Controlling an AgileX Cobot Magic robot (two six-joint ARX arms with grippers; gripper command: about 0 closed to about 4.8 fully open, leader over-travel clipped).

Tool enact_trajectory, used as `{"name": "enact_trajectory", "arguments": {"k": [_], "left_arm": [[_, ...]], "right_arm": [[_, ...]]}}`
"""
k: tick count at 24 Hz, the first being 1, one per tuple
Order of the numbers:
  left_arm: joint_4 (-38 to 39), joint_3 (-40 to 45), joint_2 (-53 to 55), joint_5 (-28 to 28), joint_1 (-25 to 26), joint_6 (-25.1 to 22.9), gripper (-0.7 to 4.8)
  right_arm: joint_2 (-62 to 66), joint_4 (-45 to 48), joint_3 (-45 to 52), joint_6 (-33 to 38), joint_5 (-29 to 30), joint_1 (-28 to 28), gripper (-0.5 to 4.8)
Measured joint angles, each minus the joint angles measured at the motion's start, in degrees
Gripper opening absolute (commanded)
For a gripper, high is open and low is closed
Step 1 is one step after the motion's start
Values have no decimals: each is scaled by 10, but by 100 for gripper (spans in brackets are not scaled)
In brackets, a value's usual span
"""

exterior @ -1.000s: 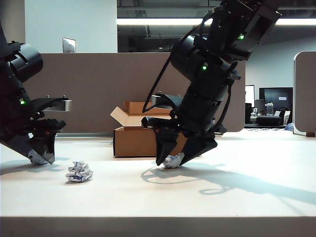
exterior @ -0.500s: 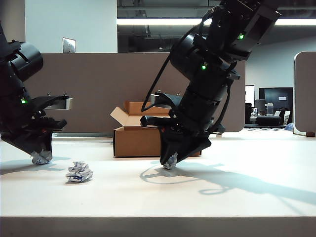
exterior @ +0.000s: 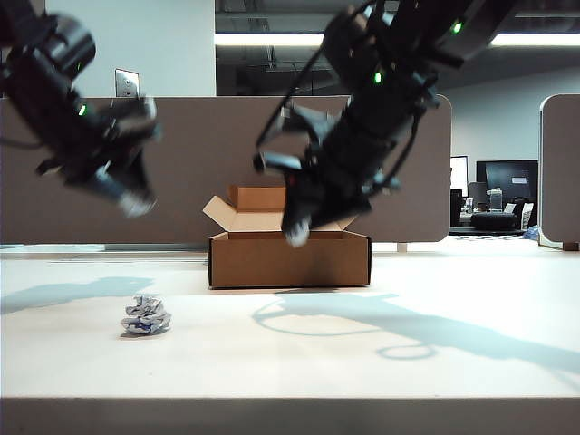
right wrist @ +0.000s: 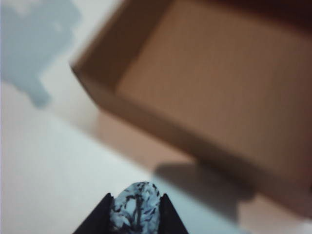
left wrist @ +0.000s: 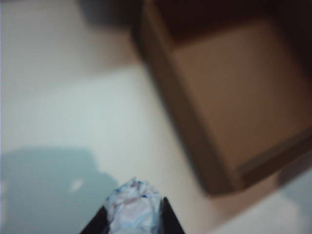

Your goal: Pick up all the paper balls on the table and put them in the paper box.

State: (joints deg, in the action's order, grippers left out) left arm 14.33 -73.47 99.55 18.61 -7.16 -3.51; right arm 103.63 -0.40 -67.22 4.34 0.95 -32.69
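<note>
I see my left gripper raised in the air above the left part of the table, its fingers pinching a crumpled white paper ball with blue marks; the exterior view blurs it. My right gripper hangs in front of the paper box, about level with its top edge, and it too pinches a paper ball, this one covered in dark print. The brown cardboard box sits toward the back of the table, near the middle, with its flaps spread open. Both wrist views show the inside of the box, blurred, with bare table between each held ball and the nearest box wall. A third paper ball lies on the table, to the left of the box and nearer the front edge, apart from both grippers.
</note>
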Motion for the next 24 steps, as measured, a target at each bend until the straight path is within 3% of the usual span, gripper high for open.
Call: {"name": "enact_trajectory", "arguments": {"k": [3,6,11,14,16,19,21,22,24], "left_arm": [[-45,-49,0,30,-21,31,111],[-92,-77,14,33,-50,30,111],[-98,-106,90,31,-82,19,123],[-100,-110,115,37,-90,20,127],[-104,-110,121,64,-90,26,157],[-116,-110,123,85,-90,34,159],[-116,-110,123,93,-90,34,281],[-116,-110,123,98,-90,36,311],[-116,-110,123,103,-90,43,309]], "right_arm": [[2,22,-55,-1,-8,13,134],[31,14,-134,-1,-14,32,134],[124,-12,-251,-1,-27,69,142],[172,-40,-265,0,-12,84,242],[176,-51,-264,1,2,86,285],[170,-26,-272,2,6,85,285],[170,-30,-271,2,6,85,286],[170,-36,-271,2,6,85,285],[170,-43,-271,2,6,85,285]]}}
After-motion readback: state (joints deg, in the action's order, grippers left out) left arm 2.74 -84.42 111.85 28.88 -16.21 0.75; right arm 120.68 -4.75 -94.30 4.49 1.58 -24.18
